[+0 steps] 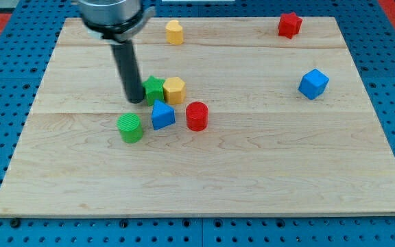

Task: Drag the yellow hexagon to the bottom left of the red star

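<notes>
A yellow hexagon [174, 90] sits left of the board's centre, touching a green star [154, 89] on its left. The red star [289, 25] is far away at the view's top right. My tip [134, 101] rests on the board just left of the green star, touching or nearly touching it, so the star lies between my tip and the yellow hexagon. A second yellow block [174, 31], its shape unclear, stands near the top edge.
A blue wedge-like block [162, 114], a red cylinder [197, 116] and a green cylinder [129, 127] sit just below the hexagon. A blue cube [313, 84] is at the right. The wooden board [252, 171] lies on a blue pegboard.
</notes>
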### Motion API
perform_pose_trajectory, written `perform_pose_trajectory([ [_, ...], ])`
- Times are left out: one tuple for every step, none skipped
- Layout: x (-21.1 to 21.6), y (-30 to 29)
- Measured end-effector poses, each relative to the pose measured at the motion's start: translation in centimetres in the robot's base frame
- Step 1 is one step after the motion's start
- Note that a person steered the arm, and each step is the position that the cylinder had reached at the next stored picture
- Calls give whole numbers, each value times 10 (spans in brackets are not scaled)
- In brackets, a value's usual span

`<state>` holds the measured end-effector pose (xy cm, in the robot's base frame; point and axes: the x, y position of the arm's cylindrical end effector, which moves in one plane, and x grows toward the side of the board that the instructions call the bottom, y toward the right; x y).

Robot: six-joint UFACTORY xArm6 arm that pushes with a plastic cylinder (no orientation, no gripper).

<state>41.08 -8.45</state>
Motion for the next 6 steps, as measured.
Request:
perform_pose_trajectory([
  [5, 41],
  [2, 97],
  [-58, 118],
  [-102, 163],
  [-88, 132],
  [-118, 149],
])
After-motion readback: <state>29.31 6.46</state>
